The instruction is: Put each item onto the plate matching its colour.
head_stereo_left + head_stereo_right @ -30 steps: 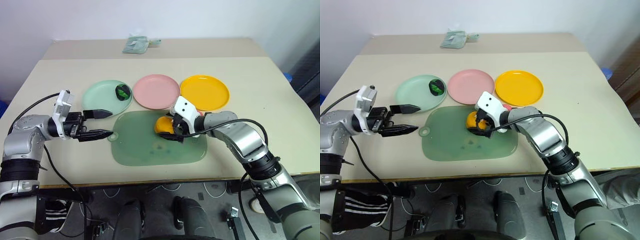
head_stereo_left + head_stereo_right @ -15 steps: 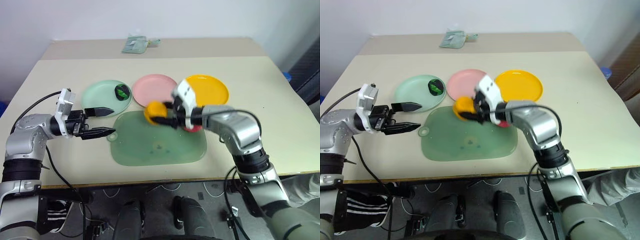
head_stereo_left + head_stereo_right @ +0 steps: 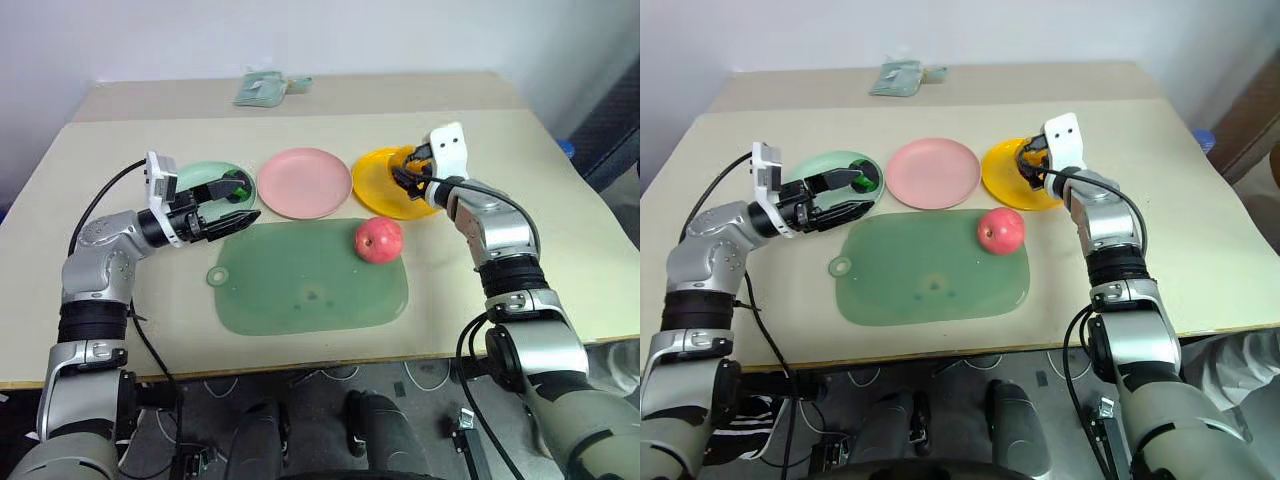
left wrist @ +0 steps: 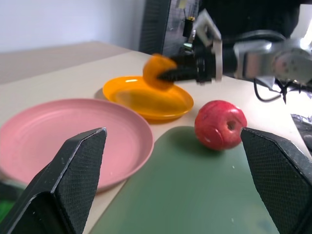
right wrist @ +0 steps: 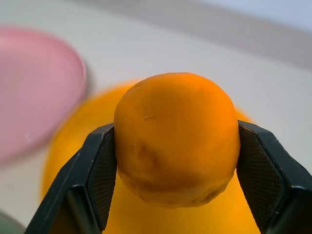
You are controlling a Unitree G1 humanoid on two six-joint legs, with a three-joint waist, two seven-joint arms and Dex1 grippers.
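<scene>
My right gripper (image 3: 405, 171) is shut on the bumpy orange item (image 5: 178, 139) and holds it just above the yellow plate (image 3: 383, 195). The red-pink apple-like item (image 3: 379, 240) lies on the right part of the green cutting mat (image 3: 300, 290). Nothing lies on the pink plate (image 3: 304, 182) in the middle. On the mint green plate (image 3: 196, 175) rests the dark green-and-black item (image 3: 872, 182), partly behind my left gripper (image 3: 250, 196). That gripper is open, level and pointing right, with nothing between its fingers.
A folded pale green packet (image 3: 260, 88) lies at the table's far edge. Bare table stretches to the right of the yellow plate and in front of the mat.
My right gripper lifted the orange item off the mat and carried it right, over the yellow plate, uncovering the red item. My left gripper slid right, over the mint plate's edge.
</scene>
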